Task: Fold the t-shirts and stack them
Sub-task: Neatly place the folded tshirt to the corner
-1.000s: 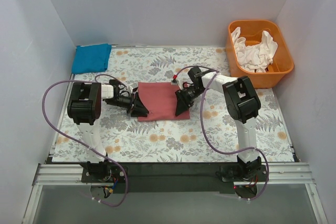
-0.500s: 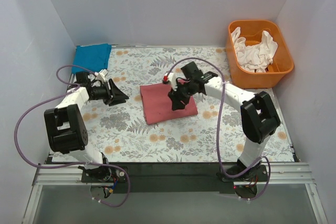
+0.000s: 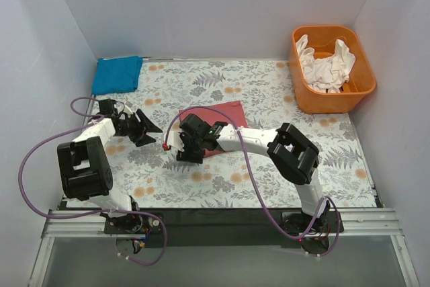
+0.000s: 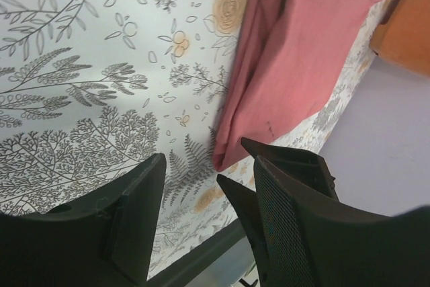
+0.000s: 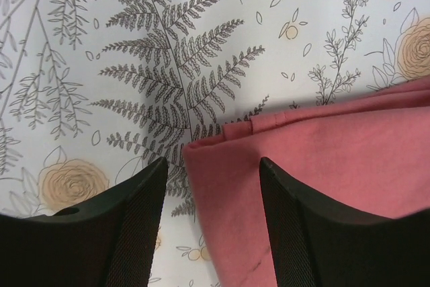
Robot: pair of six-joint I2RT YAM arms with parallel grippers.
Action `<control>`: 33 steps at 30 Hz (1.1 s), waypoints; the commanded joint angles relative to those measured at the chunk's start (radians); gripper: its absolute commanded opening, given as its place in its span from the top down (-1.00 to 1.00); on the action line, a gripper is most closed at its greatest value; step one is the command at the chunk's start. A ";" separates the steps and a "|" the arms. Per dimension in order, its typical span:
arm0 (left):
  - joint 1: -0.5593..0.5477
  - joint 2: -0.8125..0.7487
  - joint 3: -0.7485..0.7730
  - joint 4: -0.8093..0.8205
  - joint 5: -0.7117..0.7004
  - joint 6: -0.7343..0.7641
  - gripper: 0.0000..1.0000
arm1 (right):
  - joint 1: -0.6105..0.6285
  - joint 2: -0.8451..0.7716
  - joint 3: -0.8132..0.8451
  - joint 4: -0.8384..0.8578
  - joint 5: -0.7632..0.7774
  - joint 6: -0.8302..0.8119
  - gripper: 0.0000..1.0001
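No longer flanking the folded rose-red t-shirt (image 3: 225, 113), the left gripper (image 3: 148, 132) sits clear to its left and the right gripper (image 5: 213, 166) hovers over its near-left corner, both with jaws apart and empty, so another fold looks due before stacking with the blue t-shirt (image 3: 117, 74).

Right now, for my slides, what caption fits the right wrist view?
Open right hand above a corner of the folded rose-red cotton t-shirt on the floral table.

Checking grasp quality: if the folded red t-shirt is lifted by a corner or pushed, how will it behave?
The red t-shirt looks floppy: its layered edges lie soft and uneven, so a corner lift would probably unfold it. Lying thin and flat, it seems light; pushed, it would likely wrinkle.
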 commanded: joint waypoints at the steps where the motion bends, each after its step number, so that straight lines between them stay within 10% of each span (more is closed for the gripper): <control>1: 0.005 -0.056 -0.029 0.021 -0.041 -0.028 -0.08 | 0.011 0.022 0.053 0.057 0.046 -0.034 -0.28; 7: 0.005 -0.051 -0.055 0.047 -0.055 -0.049 -0.13 | 0.011 0.055 0.021 0.068 0.044 -0.042 -0.13; 14: -0.018 -0.019 -0.110 0.153 -0.024 -0.147 -0.39 | -0.012 0.033 -0.025 0.094 0.023 -0.037 0.95; 33: -0.306 0.191 -0.106 0.568 -0.061 -0.538 -0.68 | -0.084 -0.077 0.056 0.112 -0.180 0.052 0.97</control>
